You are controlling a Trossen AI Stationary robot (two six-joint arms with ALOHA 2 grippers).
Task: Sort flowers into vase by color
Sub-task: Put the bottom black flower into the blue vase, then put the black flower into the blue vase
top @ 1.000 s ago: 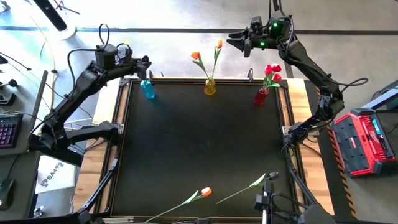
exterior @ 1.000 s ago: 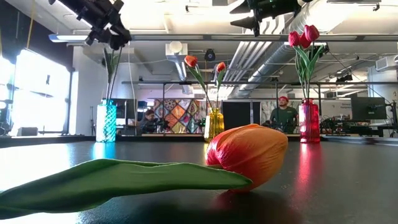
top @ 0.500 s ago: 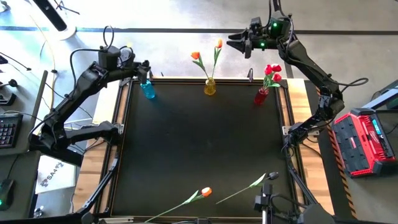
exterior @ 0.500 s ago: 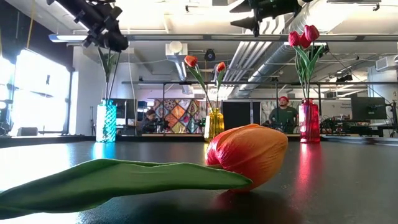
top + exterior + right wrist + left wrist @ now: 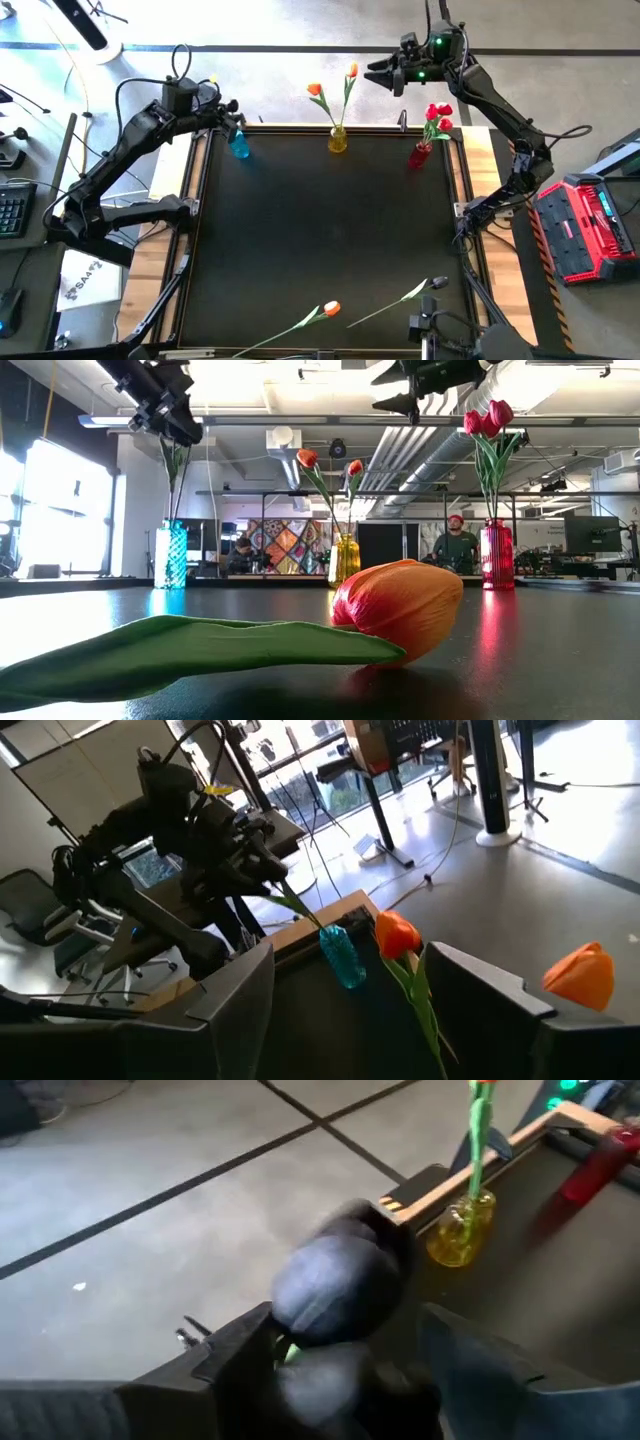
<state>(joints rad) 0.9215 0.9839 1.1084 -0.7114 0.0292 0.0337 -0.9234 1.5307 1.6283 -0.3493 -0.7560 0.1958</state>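
At the far left corner of the table (image 5: 300,220), the left gripper (image 5: 232,108) hangs just above the blue vase (image 5: 238,144). Its fingers look spread apart, with the head of a black flower (image 5: 335,1280) sitting between them, and the thin stem runs down into the vase. I cannot tell if the fingers touch the flower. The right gripper (image 5: 383,72) is up high past the far edge, near the yellow vase (image 5: 338,139). It is partly open and holds nothing. The red vase (image 5: 420,154), far right, has red flowers in it. Two flowers lie flat at the near edge: an orange flower (image 5: 331,309) and, just to its right, another flower (image 5: 400,298) with a dark head. These flowers look very light, with fairly stiff stems, so I think they would keep their shape if picked up by one end. The head looks soft and easy to squash. The best place to hold is probably the middle of the stem, with a gentle pinch.
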